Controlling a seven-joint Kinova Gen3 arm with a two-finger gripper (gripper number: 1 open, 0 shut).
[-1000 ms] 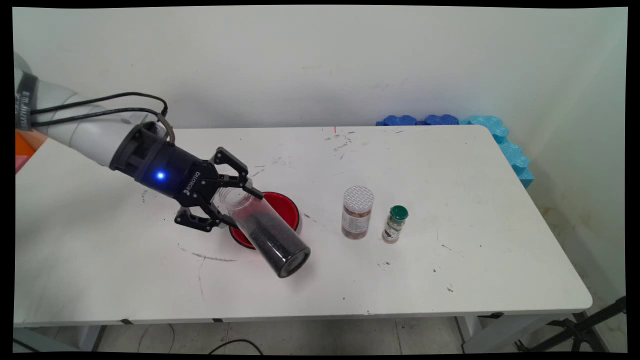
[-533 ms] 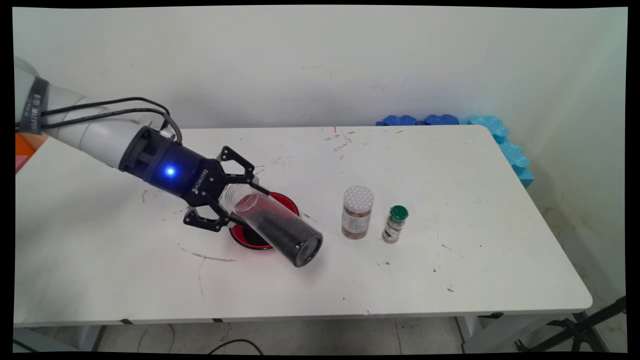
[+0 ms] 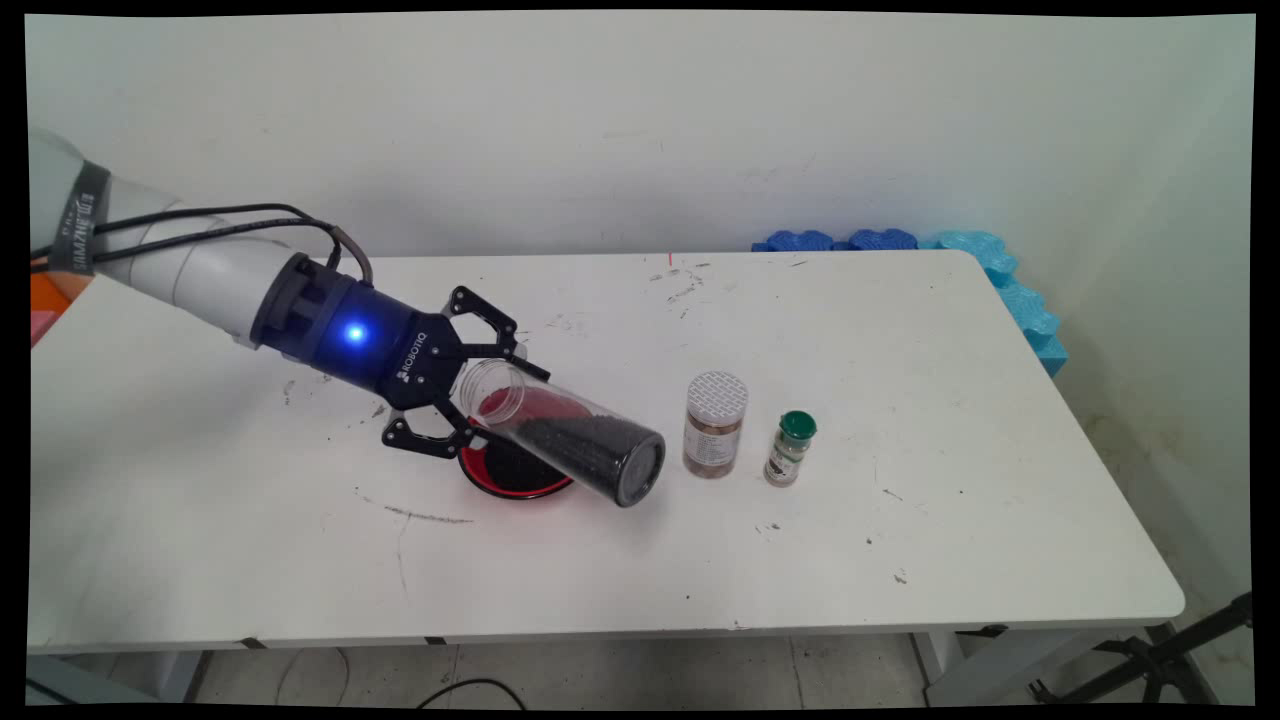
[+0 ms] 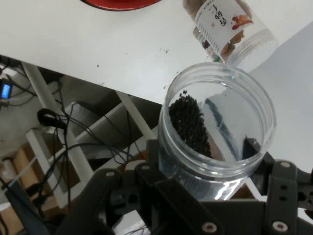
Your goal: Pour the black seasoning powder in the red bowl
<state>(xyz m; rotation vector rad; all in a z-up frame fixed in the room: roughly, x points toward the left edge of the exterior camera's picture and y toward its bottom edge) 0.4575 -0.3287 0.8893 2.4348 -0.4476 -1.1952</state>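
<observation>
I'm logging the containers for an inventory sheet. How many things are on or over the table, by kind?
Clear jars: 2, the open jar of black grains held tilted in the gripper, and the white-lidded jar standing upright.
Spice bottles: 1, the green-capped bottle.
Dishes: 1, the red dish beneath the held jar.
Total: 4.

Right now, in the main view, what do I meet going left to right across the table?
Hand gripping the clear jar of black grains → white-lidded jar → green-capped spice bottle → blue foam at the far right edge.
</observation>
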